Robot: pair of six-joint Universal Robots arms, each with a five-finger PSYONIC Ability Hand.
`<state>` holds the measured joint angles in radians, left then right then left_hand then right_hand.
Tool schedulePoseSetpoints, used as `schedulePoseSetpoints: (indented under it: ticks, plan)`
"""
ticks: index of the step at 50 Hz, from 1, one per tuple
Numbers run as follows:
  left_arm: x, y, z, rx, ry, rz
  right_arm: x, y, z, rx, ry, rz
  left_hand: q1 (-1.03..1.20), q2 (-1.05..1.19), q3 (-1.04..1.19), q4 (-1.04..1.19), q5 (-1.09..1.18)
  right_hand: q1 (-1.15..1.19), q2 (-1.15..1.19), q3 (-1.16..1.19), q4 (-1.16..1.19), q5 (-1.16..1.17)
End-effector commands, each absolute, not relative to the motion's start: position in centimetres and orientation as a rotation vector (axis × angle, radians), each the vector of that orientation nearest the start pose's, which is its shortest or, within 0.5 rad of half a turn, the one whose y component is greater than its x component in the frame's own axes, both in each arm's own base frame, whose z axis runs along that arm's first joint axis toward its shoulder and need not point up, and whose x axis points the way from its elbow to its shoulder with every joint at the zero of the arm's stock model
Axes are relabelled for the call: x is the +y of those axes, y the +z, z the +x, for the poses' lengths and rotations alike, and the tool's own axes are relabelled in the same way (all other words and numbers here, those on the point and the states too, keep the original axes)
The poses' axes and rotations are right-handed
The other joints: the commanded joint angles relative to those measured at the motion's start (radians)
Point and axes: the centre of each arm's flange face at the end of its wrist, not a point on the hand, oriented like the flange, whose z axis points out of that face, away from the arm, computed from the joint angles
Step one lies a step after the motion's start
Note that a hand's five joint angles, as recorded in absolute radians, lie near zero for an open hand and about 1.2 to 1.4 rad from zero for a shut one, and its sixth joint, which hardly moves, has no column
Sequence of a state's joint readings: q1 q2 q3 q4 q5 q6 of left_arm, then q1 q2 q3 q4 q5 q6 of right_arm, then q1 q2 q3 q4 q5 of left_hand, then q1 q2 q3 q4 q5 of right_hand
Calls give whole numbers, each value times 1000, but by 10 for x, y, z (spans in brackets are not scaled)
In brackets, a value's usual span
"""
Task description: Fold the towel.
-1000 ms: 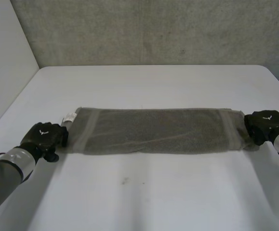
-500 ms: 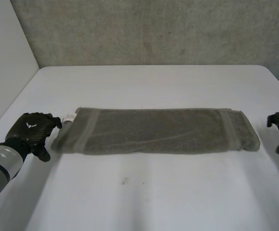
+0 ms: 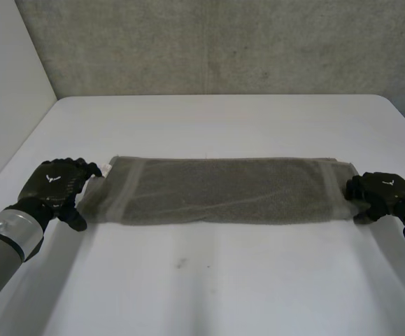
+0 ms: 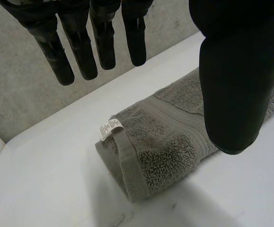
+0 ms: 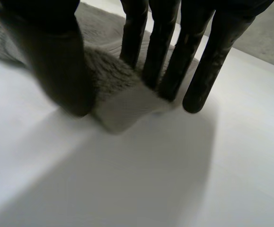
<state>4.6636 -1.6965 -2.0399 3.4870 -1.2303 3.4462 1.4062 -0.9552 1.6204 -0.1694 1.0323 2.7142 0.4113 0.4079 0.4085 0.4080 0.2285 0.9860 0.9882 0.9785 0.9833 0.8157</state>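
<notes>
A grey-brown towel [image 3: 223, 190], folded into a long strip, lies flat across the middle of the white table [image 3: 223, 119]. My left hand [image 3: 55, 182] sits at its left end, just beside the white label [image 3: 101, 170]. In the left wrist view its fingers [image 4: 80, 47] are straight and its thumb [image 4: 231, 80] is spread, hovering above the towel's end [image 4: 165, 142] and label [image 4: 109, 127] without touching. My right hand [image 3: 380, 190] covers the right end. There the towel's end [image 5: 113, 80] bunches between straight fingers [image 5: 165, 52] and the thumb [image 5: 56, 61].
A grey wall runs behind the table's far edge. A white panel stands at the far left. The table's right edge lies close beyond my right hand. A small dark speck [image 3: 181, 264] marks the near tabletop.
Both hands let go of the towel's ends and the right drew outward, then came back. The left now hovers open at the left end; the right is still partly open around the right end.
</notes>
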Motion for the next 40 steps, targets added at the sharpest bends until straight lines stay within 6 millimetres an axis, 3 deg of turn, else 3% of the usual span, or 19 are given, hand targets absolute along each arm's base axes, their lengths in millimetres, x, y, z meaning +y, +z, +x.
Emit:
schedulePoseSetpoints:
  ticks: [1, 8, 14, 18, 21, 22, 23, 24, 25, 27, 28, 30, 31, 33, 34, 36, 37, 38, 40]
  plan:
    - [-261, 169, -175, 2431, -2011, 780, -383, 110, 100, 2539, -1831, -660, 43, 46, 46, 46, 51, 410, 408, 418, 413, 406]
    - [-261, 169, -174, 2432, -2008, 776, -393, 151, 86, 2520, -2089, -625, 37, 41, 40, 40, 45, 410, 408, 418, 413, 406]
    - [-259, 168, -172, 2436, -2004, 769, -402, 165, 49, 2566, -2159, -650, 37, 41, 40, 40, 45, 410, 408, 418, 413, 406]
    - [-260, 169, -171, 2432, -2006, 765, -402, 170, 54, 2543, -2160, -779, 25, 29, 28, 29, 34, 410, 408, 418, 413, 406]
    - [-260, 169, -171, 2430, -2007, 763, -402, 177, 71, 2469, -2164, -917, 22, 26, 25, 26, 31, 410, 408, 418, 413, 406]
    - [-260, 169, -171, 2430, -2007, 763, -400, 185, 95, 2389, -2179, -991, 22, 26, 25, 26, 31, 410, 408, 418, 413, 406]
    - [-260, 170, -171, 2428, -2009, 763, -400, 185, 96, 2388, -2179, -992, 19, 23, 22, 23, 28, 410, 408, 418, 413, 406]
    - [-260, 170, -171, 2426, -2008, 764, -394, 202, 135, 2243, -2214, -1081, 19, 23, 22, 23, 28, 410, 408, 418, 413, 406]
    - [-260, 170, -171, 2426, -2008, 764, -394, 202, 135, 2241, -2214, -1082, 19, 23, 22, 23, 28, 410, 408, 418, 413, 406]
    - [-260, 170, -171, 2427, -2008, 761, -374, 223, 206, 1987, -2238, -1219, 14, 17, 16, 17, 22, 410, 408, 418, 413, 406]
    - [-260, 170, -171, 2427, -2008, 761, -374, 223, 206, 1986, -2238, -1220, 14, 17, 16, 17, 22, 410, 408, 418, 413, 406]
    - [-260, 170, -171, 2424, -2008, 761, -349, 231, 265, 1787, -2210, -1317, -1, 2, 2, 2, 7, 410, 408, 418, 413, 406]
    - [-260, 170, -171, 2424, -2008, 761, -349, 231, 265, 1786, -2210, -1318, -1, 2, 2, 2, 7, 410, 408, 418, 413, 406]
    - [-260, 171, -171, 2423, -2010, 758, -314, 226, 328, 1601, -2126, -1412, -1, 2, 2, 2, 7, 410, 408, 418, 413, 406]
    - [-260, 171, -171, 2423, -2010, 758, -314, 226, 328, 1600, -2126, -1413, -1, 2, 2, 2, 7, 410, 408, 418, 413, 406]
    - [-260, 171, -171, 2423, -2009, 756, -272, 215, 383, 1454, -2008, -1496, -4, -1, -1, -1, 4, 410, 408, 418, 413, 406]
    - [-260, 171, -171, 2423, -2009, 756, -271, 215, 383, 1453, -2007, -1496, -4, -1, -1, -1, 4, 410, 408, 418, 413, 406]
    - [-259, 170, -171, 2424, -2007, 756, -255, 206, 402, 1419, -1947, -1529, -4, -1, -1, -1, 4, 410, 408, 418, 413, 406]
    - [-260, 170, -170, 2424, -2007, 754, -243, 193, 417, 1406, -1880, -1561, -4, -1, -1, -1, 4, 410, 408, 418, 413, 406]
